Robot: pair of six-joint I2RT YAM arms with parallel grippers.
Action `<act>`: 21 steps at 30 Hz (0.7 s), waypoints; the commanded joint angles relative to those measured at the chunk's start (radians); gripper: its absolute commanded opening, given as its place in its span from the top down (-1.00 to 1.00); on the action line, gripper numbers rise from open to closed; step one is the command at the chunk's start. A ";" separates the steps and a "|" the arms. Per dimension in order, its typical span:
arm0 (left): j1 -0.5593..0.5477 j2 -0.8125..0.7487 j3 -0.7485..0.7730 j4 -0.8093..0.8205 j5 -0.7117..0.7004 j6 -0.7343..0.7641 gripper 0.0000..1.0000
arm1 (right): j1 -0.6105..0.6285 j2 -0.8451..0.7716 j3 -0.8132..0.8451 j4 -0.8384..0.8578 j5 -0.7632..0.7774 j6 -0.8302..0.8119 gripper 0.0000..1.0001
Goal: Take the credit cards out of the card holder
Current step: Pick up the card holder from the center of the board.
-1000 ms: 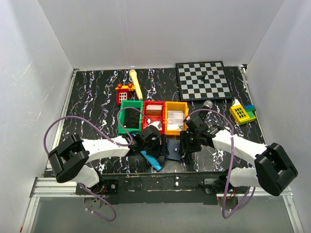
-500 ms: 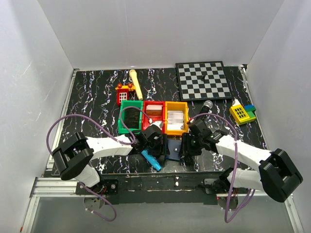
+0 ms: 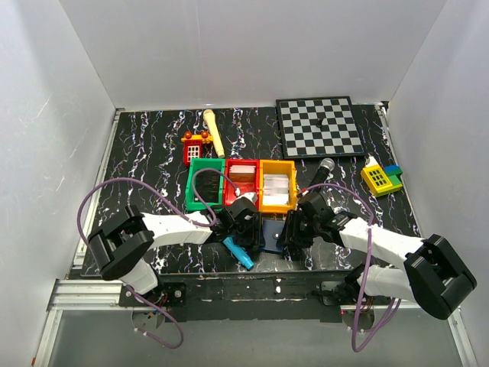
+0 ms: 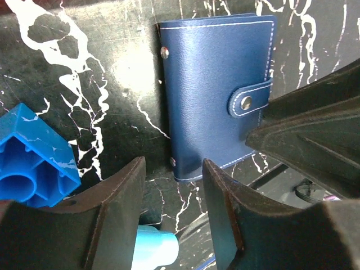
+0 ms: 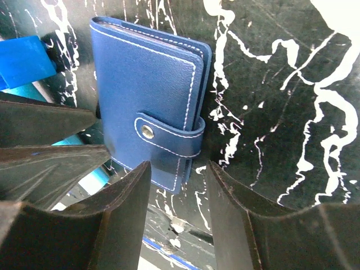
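Card holder (image 5: 146,90) is lying flat on the black marbled table (image 5: 281,84) near the front edge, strap snapped closed. Left gripper (image 4: 173,219) and right gripper (image 5: 179,225) hover over it from either side, jaws apart, gripping nothing. Blue toy brick (image 4: 34,152) sits nearby.

The card holder (image 4: 216,95) looks like navy leather or imitation leather, finely grained with a soft sheen, edged in white thread and set with shiny metal studs. The table (image 4: 112,73) is smooth and glossy, black with white marble veins. The toy brick (image 4: 34,157) is glossy blue plastic. The left gripper (image 4: 173,169) has matt black plastic fingers (image 4: 112,219)
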 commanded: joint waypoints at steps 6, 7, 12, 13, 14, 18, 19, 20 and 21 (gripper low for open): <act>-0.009 0.043 0.043 0.001 -0.002 -0.004 0.14 | -0.005 0.036 -0.027 0.088 -0.031 0.054 0.02; -0.009 0.044 0.045 0.003 0.000 -0.003 0.15 | -0.005 0.034 -0.028 0.088 -0.029 0.054 0.03; -0.009 0.053 0.045 0.009 0.009 -0.001 0.18 | -0.005 0.025 -0.033 0.091 -0.033 0.054 0.16; -0.009 0.055 0.046 0.011 0.010 0.001 0.22 | -0.005 0.023 -0.033 0.089 -0.033 0.054 0.19; -0.009 0.055 0.046 0.012 0.013 0.002 0.26 | -0.005 0.022 -0.035 0.089 -0.033 0.052 0.21; -0.011 0.053 0.042 0.018 0.018 0.005 0.31 | -0.005 0.017 -0.039 0.091 -0.037 0.051 0.34; -0.011 0.053 0.042 0.021 0.018 0.007 0.32 | -0.005 0.017 -0.039 0.094 -0.036 0.051 0.35; -0.011 0.052 0.042 0.020 0.018 0.008 0.33 | -0.005 0.017 -0.039 0.096 -0.040 0.051 0.38; -0.012 0.052 0.042 0.021 0.018 0.008 0.34 | -0.005 0.016 -0.039 0.099 -0.042 0.049 0.39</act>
